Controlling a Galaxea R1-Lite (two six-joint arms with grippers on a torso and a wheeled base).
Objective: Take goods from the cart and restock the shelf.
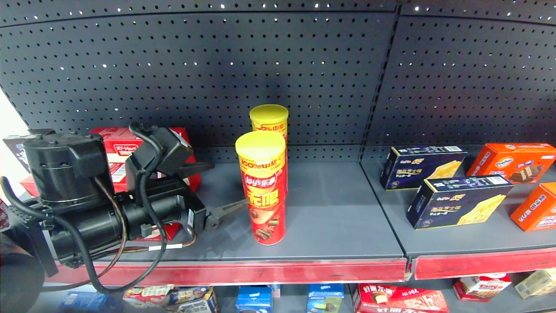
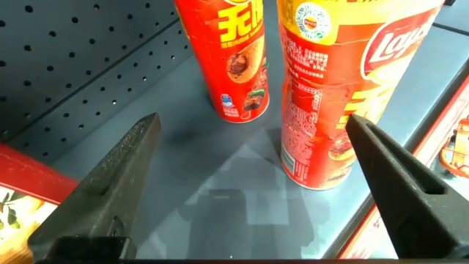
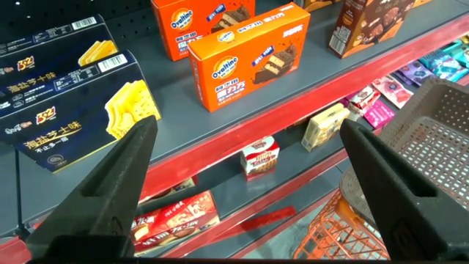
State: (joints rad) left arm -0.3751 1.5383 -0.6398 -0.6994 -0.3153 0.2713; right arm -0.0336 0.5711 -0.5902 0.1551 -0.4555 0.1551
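The left pincer [image 1: 230, 183], spread wide and empty, sits just left of the upright front yellow-lidded red cardboard crisp tube [image 1: 263, 191]

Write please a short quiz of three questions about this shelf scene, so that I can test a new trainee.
1. How many red cylindrical cans with yellow plastic lids stand on the grey metal shelf? A) one B) two C) four
2. True or false: the left gripper is shut on the front can.
3. Fill in: the two dark blue cardboard boxes lie to the robot's ____ of the cans.
Key: 1 B. 2 False: it is open, beside the front can. 3 right.
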